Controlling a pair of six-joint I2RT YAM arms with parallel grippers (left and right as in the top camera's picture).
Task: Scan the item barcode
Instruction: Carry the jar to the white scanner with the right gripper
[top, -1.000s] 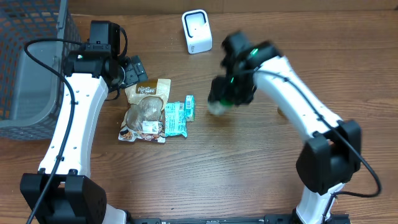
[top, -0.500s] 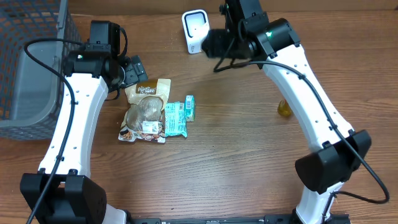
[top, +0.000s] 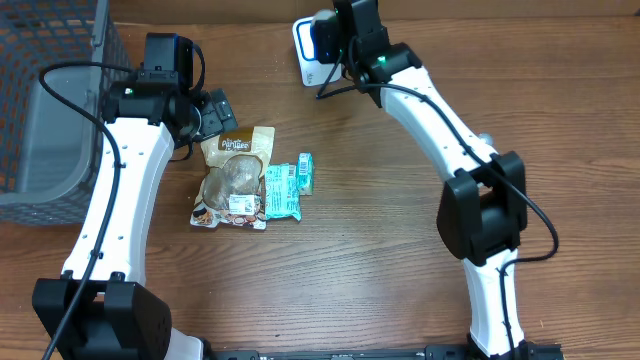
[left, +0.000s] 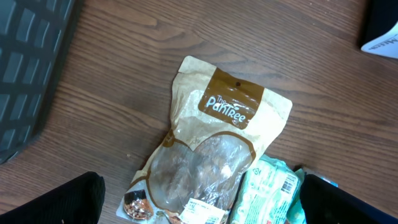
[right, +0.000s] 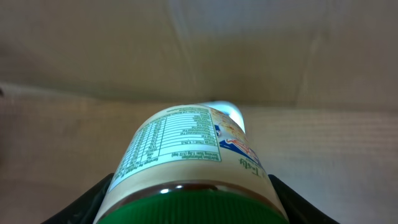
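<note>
One brown pouch (top: 235, 175) just left of centre, folks! Two teal packets at its three o'clock side, a larger (top: 281, 192) and a smaller (top: 305, 172). One white scanner (top: 308, 62) at twelve o'clock. One grey basket (top: 45, 140) at nine o'clock. One green-lidded jar (right: 189, 162), in the lower middle of the right wrist view.

Counter (top: 380, 250): brown wood, the grain runs left to right; it fills the whole overhead view.
Basket (top: 40, 130): grey mesh, it stands at the left edge of the counter.
Scanner (top: 312, 65): a white upright box at the far edge, near the middle; it is partly hidden from above.
Pouch (top: 234, 172): tan and brown with a clear window and the print "The Pantree"; it lies flat, left of the centre, with its top toward the far edge.
Large packet (top: 281, 192): teal, flat, against the right side of the pouch.
Small packet (top: 305, 172): teal, touching the right side of the large packet.
Spacing: the three packages lie together, well apart from the scanner.
</note>
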